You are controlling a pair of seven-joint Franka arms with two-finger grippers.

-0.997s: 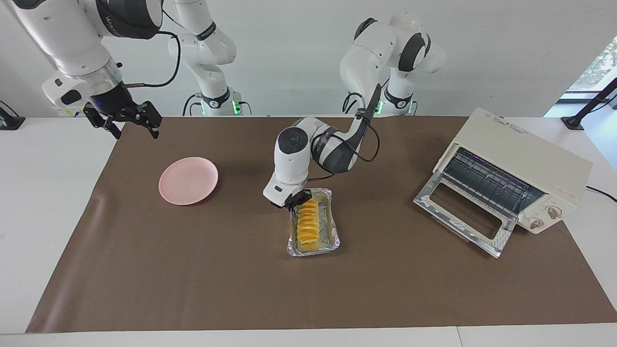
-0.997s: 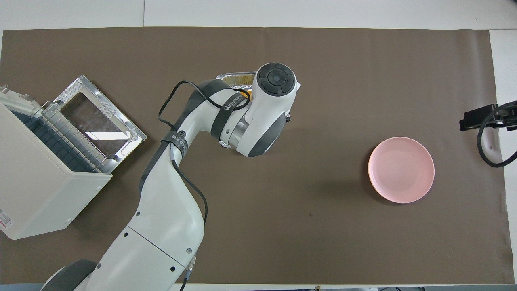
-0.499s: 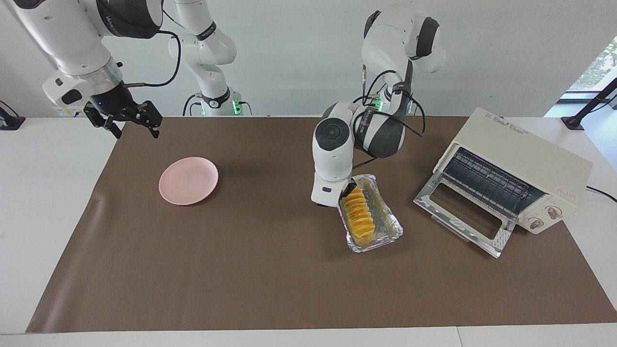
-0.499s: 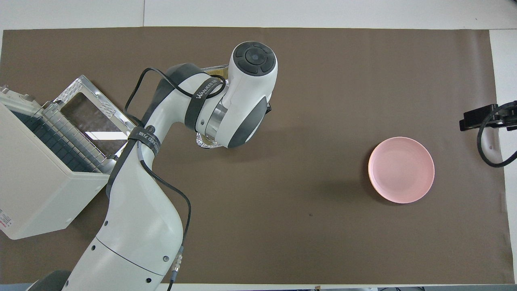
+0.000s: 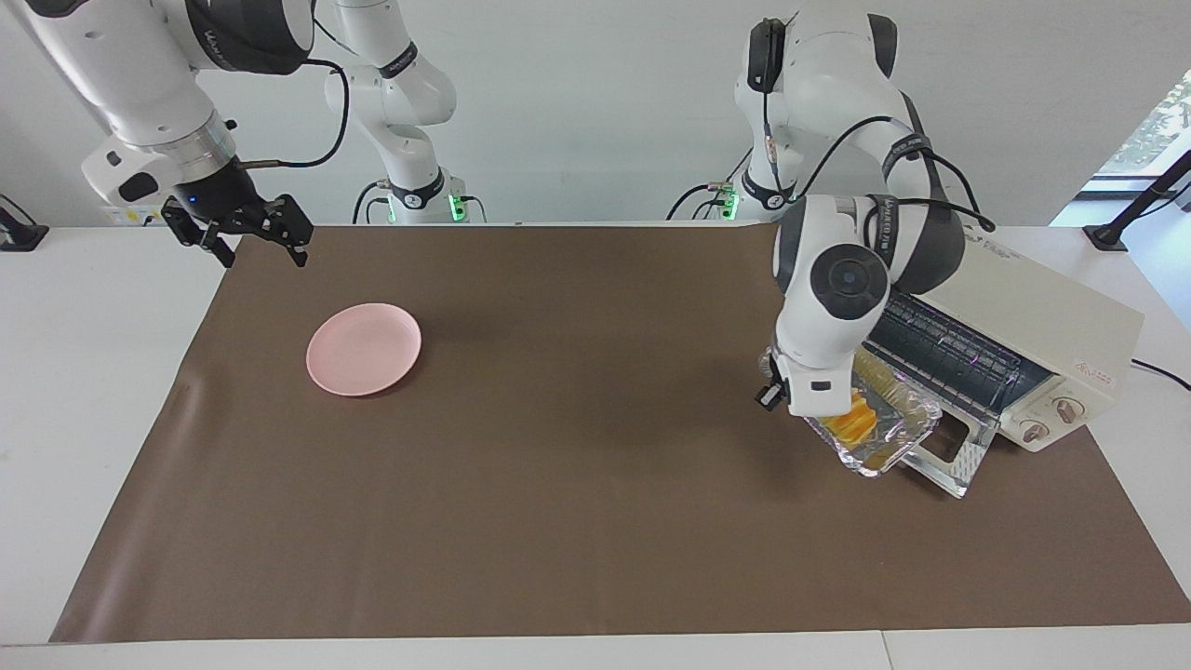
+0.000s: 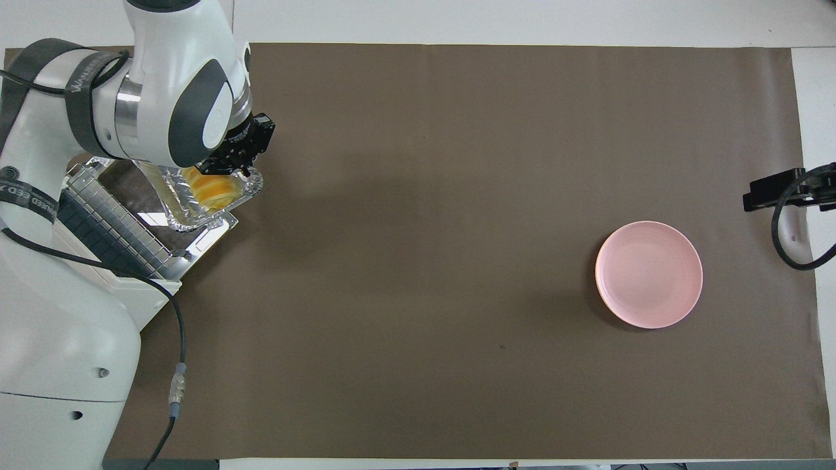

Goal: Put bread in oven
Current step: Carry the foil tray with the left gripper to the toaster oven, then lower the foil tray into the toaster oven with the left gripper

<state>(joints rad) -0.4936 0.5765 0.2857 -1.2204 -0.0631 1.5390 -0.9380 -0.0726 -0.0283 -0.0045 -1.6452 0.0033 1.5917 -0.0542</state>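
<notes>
The left gripper (image 6: 230,163) is pinching the rim of the crinkled silver foil tray (image 5: 893,437), its dark fingers pressed on the tray's end and holding it up in the air over the oven's lowered door. The long golden-yellow ridged loaf of bread (image 5: 854,423) is lying inside that tray, partly hidden by the white wrist in the facing view and showing as a yellow patch under the fingers in the overhead view (image 6: 208,188). The tray is hanging over the shiny metal-framed glass door (image 5: 949,451) of the small cream-white boxy toaster oven (image 5: 1042,321), which is standing at the left arm's end of the table with its door folded down flat and its wire rack (image 5: 949,354) showing in the open mouth. The tray is not yet inside the oven's cavity. The brown mat (image 5: 558,521) is covering the table beneath it all.

The right gripper (image 5: 244,234) is waiting, raised over the mat's corner at the right arm's end, its black fingers spread apart and holding nothing. The round pink plate (image 5: 364,348) is lying on the mat near it.
</notes>
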